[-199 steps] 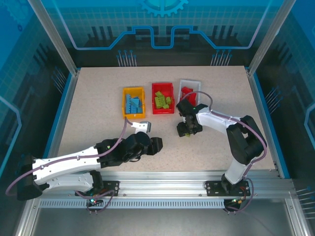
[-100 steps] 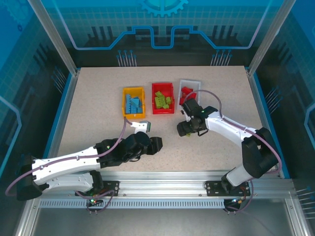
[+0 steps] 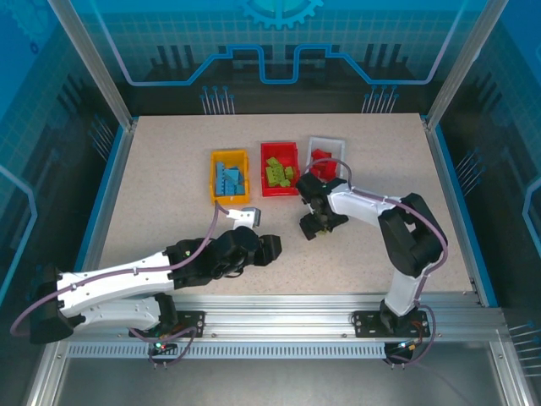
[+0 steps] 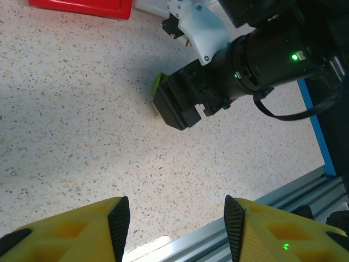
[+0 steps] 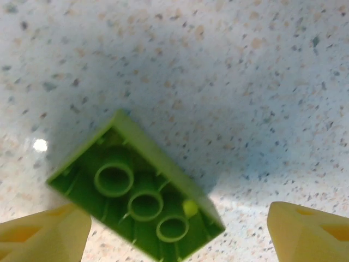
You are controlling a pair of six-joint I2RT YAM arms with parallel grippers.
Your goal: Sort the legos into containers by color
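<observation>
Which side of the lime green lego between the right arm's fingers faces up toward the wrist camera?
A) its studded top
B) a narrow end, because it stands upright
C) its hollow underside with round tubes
C: in the right wrist view the lime green lego lies on the table between the spread right fingers, showing its open underside with three round tubes.

Left arm (image 3: 118, 288) and right arm (image 3: 372, 205) have white shells and black joints; mauve cables (image 3: 212, 224) run along them; fingers (image 4: 65, 232) are yellow, black-padded.
</observation>
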